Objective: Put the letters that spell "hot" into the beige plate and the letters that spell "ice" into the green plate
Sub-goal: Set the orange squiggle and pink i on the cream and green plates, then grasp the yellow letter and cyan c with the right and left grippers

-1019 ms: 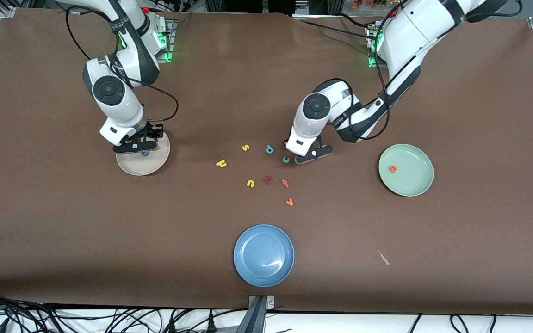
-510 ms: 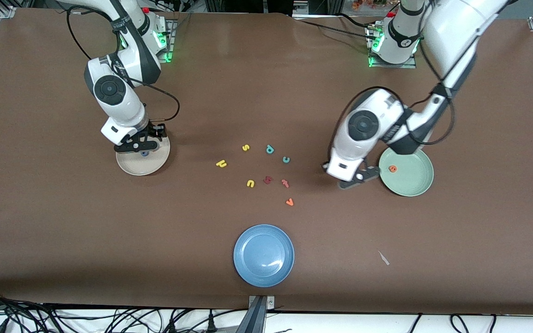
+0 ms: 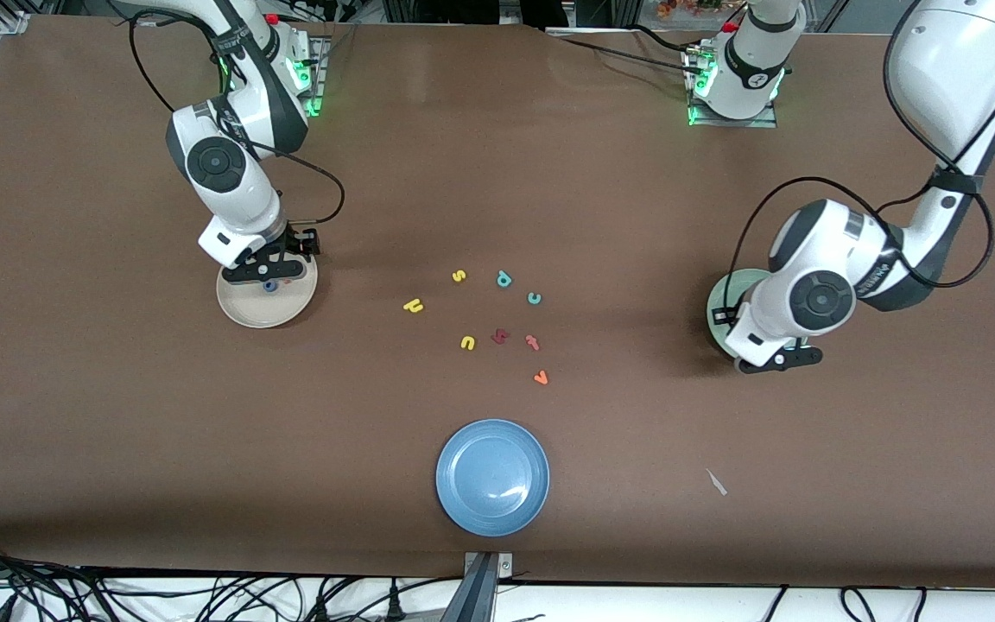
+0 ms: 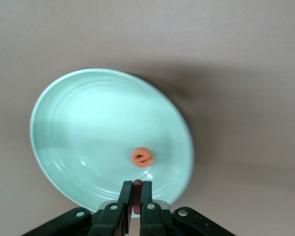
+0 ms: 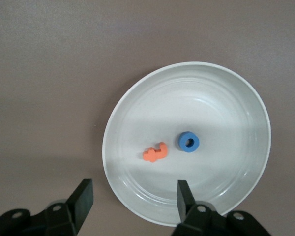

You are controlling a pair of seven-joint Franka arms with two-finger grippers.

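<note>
My left gripper (image 4: 136,190) is shut on the dark red i (image 4: 137,183) and hangs over the edge of the green plate (image 4: 78,142), where the orange e (image 4: 142,156) lies. In the front view the left arm covers most of the green plate (image 3: 720,298). My right gripper (image 5: 134,186) stands open and empty over the rim of the beige plate (image 5: 226,103), which holds the blue o (image 5: 189,141) and the orange t (image 5: 155,152). The yellow h (image 3: 413,305) and the teal c (image 3: 534,298) lie on the table between the plates.
Around them lie a yellow s (image 3: 459,276), a teal stemmed letter (image 3: 503,278), a yellow u (image 3: 467,343), a dark red letter (image 3: 499,336), a pinkish hooked letter (image 3: 533,342) and an orange v (image 3: 541,377). The blue plate (image 3: 492,476) sits nearest the front camera.
The left arm has swung from the letters in the middle to the green plate, gripper shut all the while. The right gripper has opened wider over the beige plate.
</note>
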